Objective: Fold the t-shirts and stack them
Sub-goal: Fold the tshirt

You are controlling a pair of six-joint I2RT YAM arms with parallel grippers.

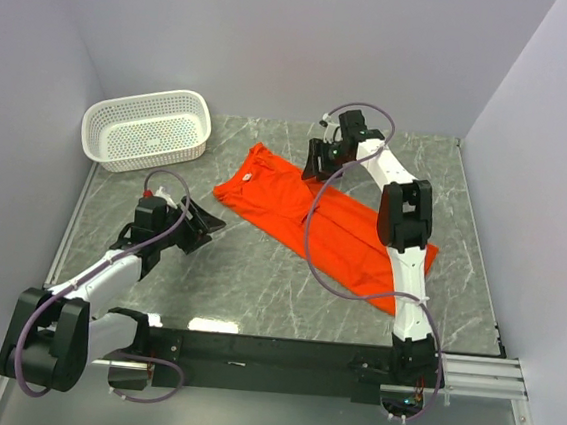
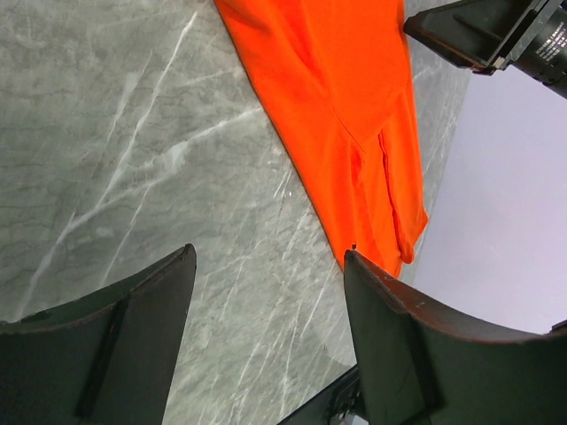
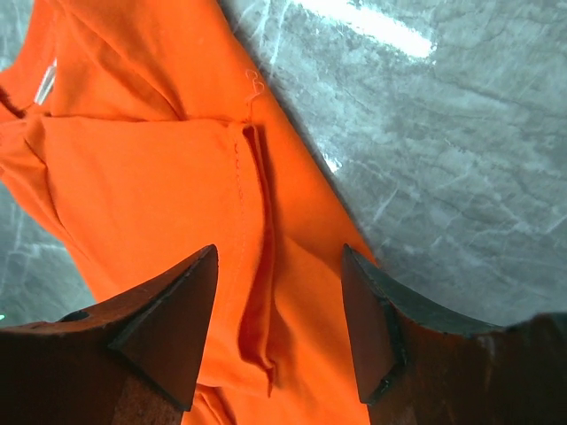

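Note:
The orange-red t-shirt lies as a long narrow strip running diagonally from the far middle to the near right of the table. Its small white neck label shows at the far end. My right gripper hovers over the far part of the shirt. In the right wrist view it stands open, straddling a raised fold of the t-shirt without pinching it. My left gripper is open over bare table, left of the shirt. In the left wrist view it holds nothing, with the t-shirt beyond its fingertips.
A white perforated basket sits at the far left corner. Grey walls close in the table on the left, back and right. The marble tabletop shows between the shirt and the arm bases. The right arm's wrist appears in the left wrist view.

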